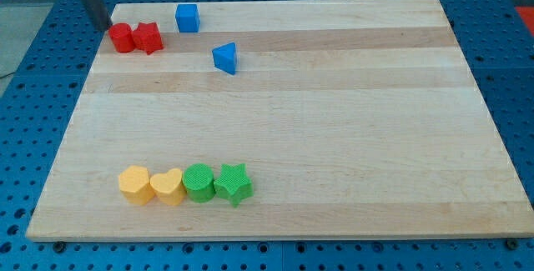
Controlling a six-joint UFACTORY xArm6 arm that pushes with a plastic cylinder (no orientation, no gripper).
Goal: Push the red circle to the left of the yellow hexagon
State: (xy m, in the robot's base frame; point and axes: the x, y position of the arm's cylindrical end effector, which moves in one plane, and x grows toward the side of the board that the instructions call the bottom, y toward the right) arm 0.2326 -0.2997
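Observation:
The red circle (122, 37) sits near the board's top left corner, touching a red star (148, 37) on its right. My tip (103, 25) is just up and left of the red circle, very close to it or touching it. The yellow hexagon (133, 184) lies near the view's bottom left, first in a row of blocks. The rod rises out of the view's top.
Right of the yellow hexagon stand a yellow heart (167, 188), a green circle (198, 182) and a green star (233, 183), touching in a row. A blue cube (187, 17) and a blue triangle (224, 57) lie near the top. The wooden board (334, 138) rests on a blue pegboard.

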